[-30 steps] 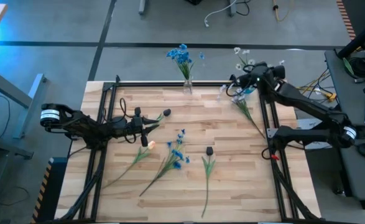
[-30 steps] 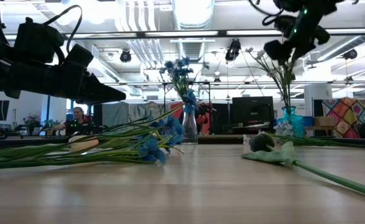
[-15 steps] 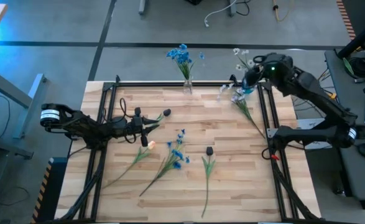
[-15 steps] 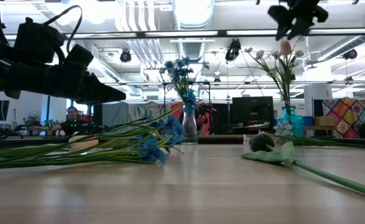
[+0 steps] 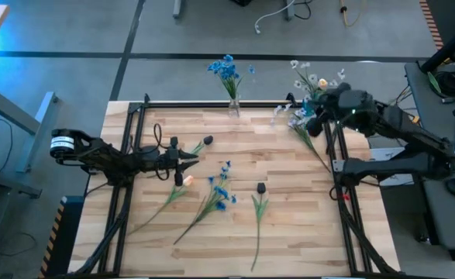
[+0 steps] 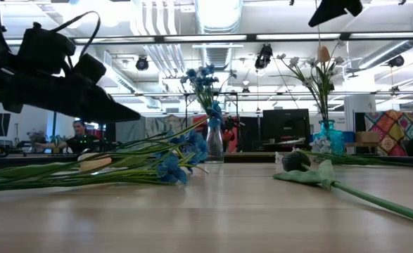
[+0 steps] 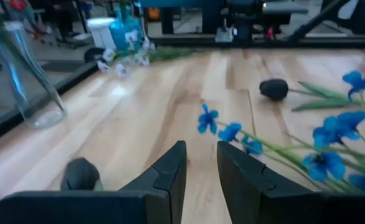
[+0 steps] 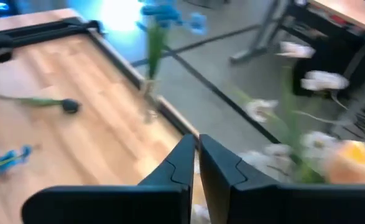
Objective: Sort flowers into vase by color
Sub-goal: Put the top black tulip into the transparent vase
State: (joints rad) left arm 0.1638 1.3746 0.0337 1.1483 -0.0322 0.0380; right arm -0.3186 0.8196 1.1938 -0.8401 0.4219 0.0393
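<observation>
Blue flowers [image 5: 227, 71] stand in a clear vase [image 5: 233, 107] at the table's far edge. White flowers and one with a pale orange head [image 6: 323, 54] stand in a blue vase [image 6: 326, 137] at the far right. On the table lie a blue sprig [image 5: 219, 190], a pale-headed flower [image 5: 185, 180] and two dark-headed ones [image 5: 260, 188] [image 5: 207, 141]. My left gripper [image 7: 201, 152] hovers nearly shut over the table's left part, beside the blue sprig [image 7: 331, 140]. High above the blue vase, my right gripper [image 8: 198, 143] is shut and holds nothing.
A white-flowered sprig [image 5: 311, 143] lies on the table in front of the blue vase. Black frame rails [image 5: 134, 170] run along the table's left, far and right sides. A person shows in the room behind the table [image 6: 79, 133]. Bare wood lies near the front edge.
My right gripper has risen a little, still near the blue vase. It has shut with nothing in it. The pale orange-headed flower stays upright in the blue vase.
</observation>
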